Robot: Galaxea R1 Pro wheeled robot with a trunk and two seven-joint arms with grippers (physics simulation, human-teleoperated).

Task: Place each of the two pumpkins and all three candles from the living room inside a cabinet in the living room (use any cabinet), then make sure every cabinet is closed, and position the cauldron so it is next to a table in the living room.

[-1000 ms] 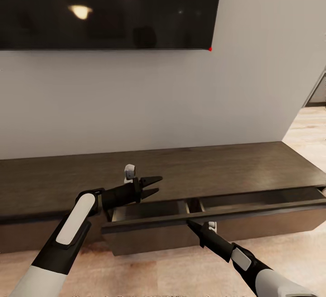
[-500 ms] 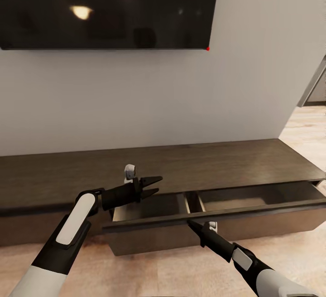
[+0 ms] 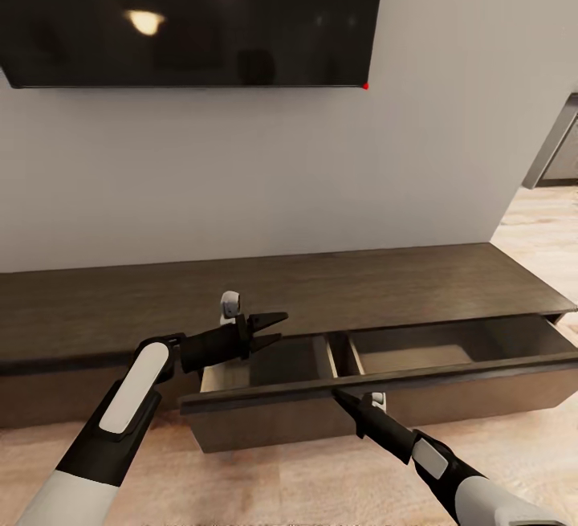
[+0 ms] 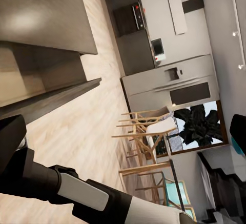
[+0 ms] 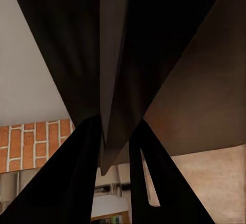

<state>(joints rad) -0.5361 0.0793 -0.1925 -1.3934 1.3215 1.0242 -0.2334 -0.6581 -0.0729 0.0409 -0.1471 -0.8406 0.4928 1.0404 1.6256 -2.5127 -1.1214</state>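
Note:
The cabinet is a long low dark-brown unit along the white wall. Its drawer stands pulled out, showing bare pale-wood compartments split by a divider. My right gripper is at the top edge of the drawer front. In the right wrist view its dark fingers sit either side of that front panel, shut on it. My left gripper hovers open over the drawer's left end, holding nothing. The pumpkins, candles, cauldron and table are out of view.
A large black TV hangs on the wall above the cabinet. Light wood floor runs off to the right past the wall's end. The left wrist view looks across the floor to a fridge and dining chairs.
The drawer has come further out of the cabinet, showing more of its inside. The whole view has drawn back a little, so the camera moved. Both grippers keep their pose.

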